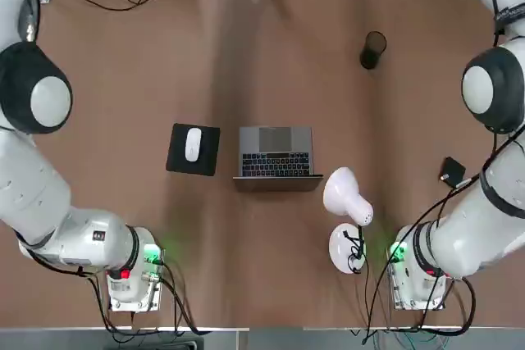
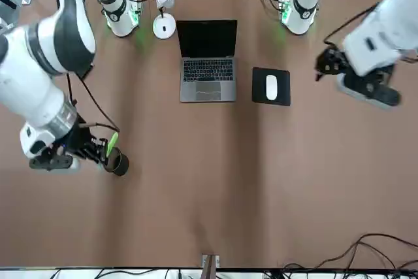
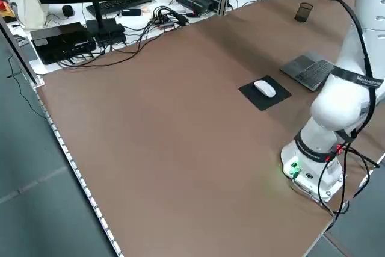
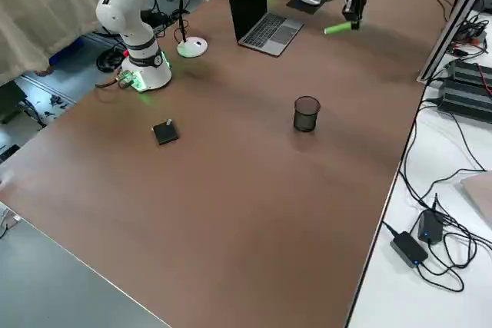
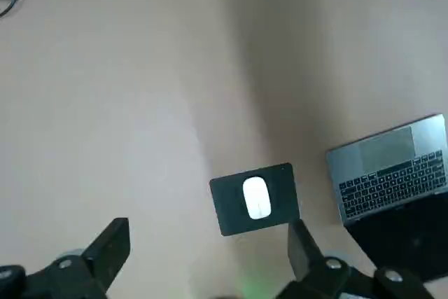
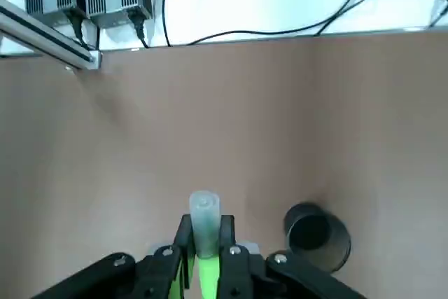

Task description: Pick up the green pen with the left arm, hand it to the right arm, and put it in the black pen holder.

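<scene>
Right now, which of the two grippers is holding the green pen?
The right gripper, up near the black cup: its fingers are shut on the pen; the left's are open, empty.

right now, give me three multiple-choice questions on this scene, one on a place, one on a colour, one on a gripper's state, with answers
1. Where is the mouse?
a) on the laptop
b) on the black pad
c) inside the pen holder

2. What colour is the pen's body?
a) green
b) red
c) orange

3. How is the right gripper?
a) open, holding nothing
b) shut on the mouse
c) shut on the pen

1: b, the white mouse lies on the black pad, left of the laptop in the top view.
2: a, the pen shows bright green below its pale end.
3: c, the fingers of the right gripper close around the pen, near the pen holder in its wrist view.
</scene>
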